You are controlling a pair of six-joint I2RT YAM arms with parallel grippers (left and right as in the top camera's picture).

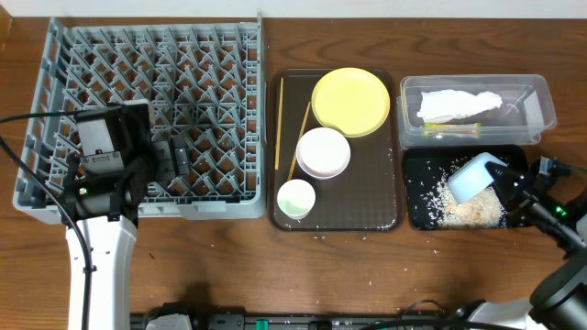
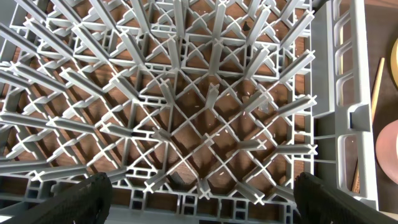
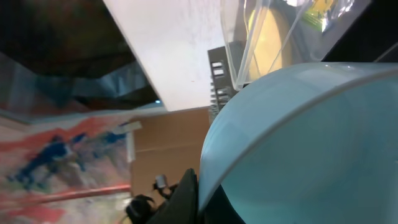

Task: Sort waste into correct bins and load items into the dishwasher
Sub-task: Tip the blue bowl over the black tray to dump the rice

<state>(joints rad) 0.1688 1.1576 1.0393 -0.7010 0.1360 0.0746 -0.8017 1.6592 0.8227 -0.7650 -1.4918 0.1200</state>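
Observation:
My right gripper (image 1: 500,174) is shut on the rim of the light blue bowl (image 1: 472,176), tilted over the black tray (image 1: 422,215), where loose rice (image 1: 472,213) lies in a heap. The bowl fills the lower right of the right wrist view (image 3: 298,143). The clear tub (image 1: 541,105) holds the white napkin (image 1: 459,104) and the green-and-yellow wrapper (image 1: 457,134). My left gripper (image 1: 174,158) is open and empty over the front of the grey dish rack (image 1: 55,64), whose pegs fill the left wrist view (image 2: 186,106). The yellow plate (image 1: 350,101), white bowl (image 1: 323,152), small cup (image 1: 295,199) and chopsticks (image 1: 279,119) lie on the brown tray (image 1: 385,215).
Stray rice grains (image 1: 321,238) dot the wooden table in front of the brown tray. The rack takes up the left of the table, the tub and black tray the right.

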